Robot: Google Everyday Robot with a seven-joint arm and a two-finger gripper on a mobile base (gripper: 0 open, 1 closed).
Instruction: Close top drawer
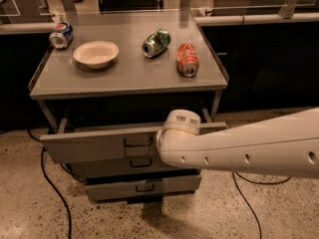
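The top drawer (94,144) is a grey metal drawer under the cabinet top, pulled out partway, with a wide gap above its front panel. Its small dark wire handle (138,141) shows at the centre. My white arm reaches in from the right. Its rounded end (178,133) lies against the right half of the drawer front, just right of the handle. My gripper sits at that end and is hidden behind the arm.
Two shorter grey drawers (109,167) (119,189) sit below. The cabinet top (129,76) holds a blue can (61,35), a white bowl (96,54), a green can (156,43) and a red can (188,59). Black cables (52,188) run over the speckled floor.
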